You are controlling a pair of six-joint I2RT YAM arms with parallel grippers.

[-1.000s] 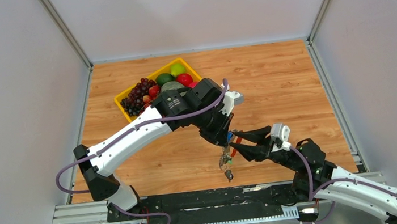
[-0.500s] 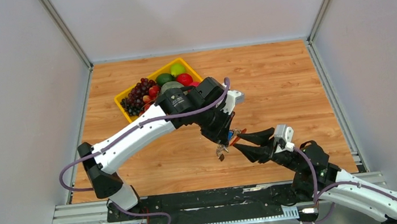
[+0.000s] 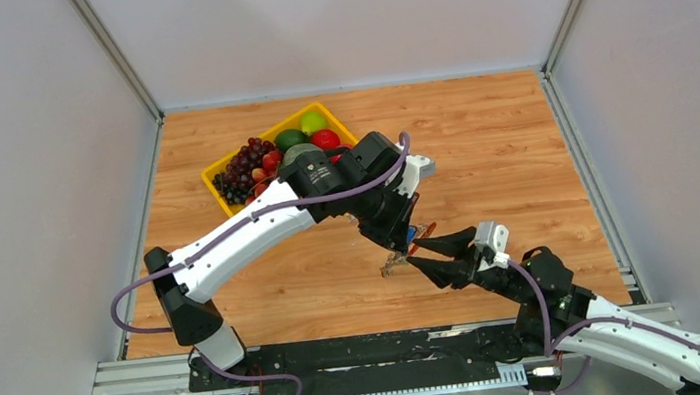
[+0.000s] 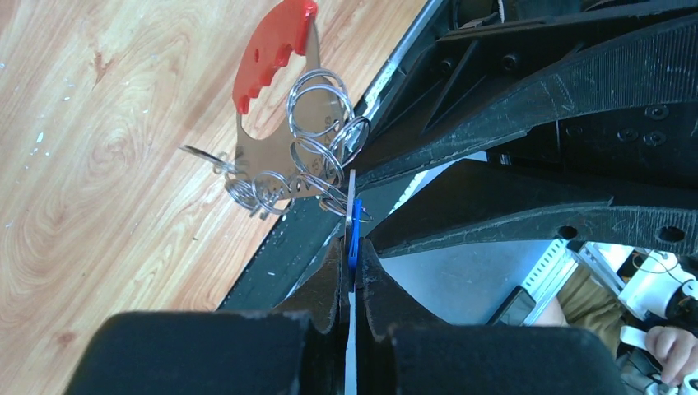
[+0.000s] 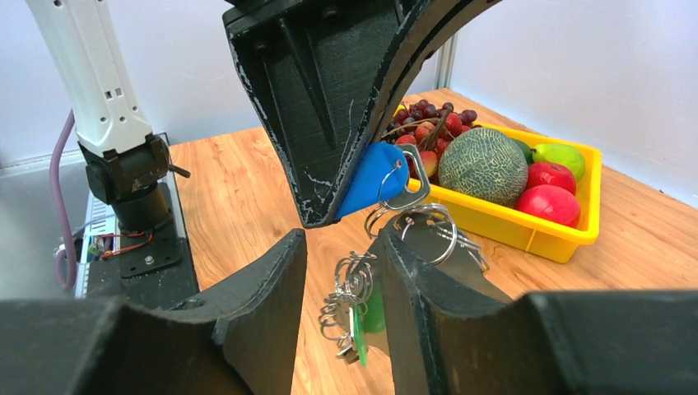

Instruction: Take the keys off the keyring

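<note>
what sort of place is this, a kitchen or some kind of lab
Most likely a robot test cell, not a kitchen: a left arm and right arm bolted to a metal rail at a wood-grain table, plain pale panels walling it in, and a yellow tray of fruit as a likely prop.

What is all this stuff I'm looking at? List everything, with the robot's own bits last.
blue-headed key: one, blue head, pinched in the left gripper.
keyring: one cluster of silvery rings, hanging from that key; any other keys too small to count.
red fob: one, red, on the rings.
green tag: one, green, low in the cluster.
yellow bin: one, yellow, back left of the table.
grapes: one bunch, dark, in the bin.
melon: one, green, in the bin.
table: one, wood.
left gripper: black, shut on the key.
right gripper: black, open beside the rings.
</note>
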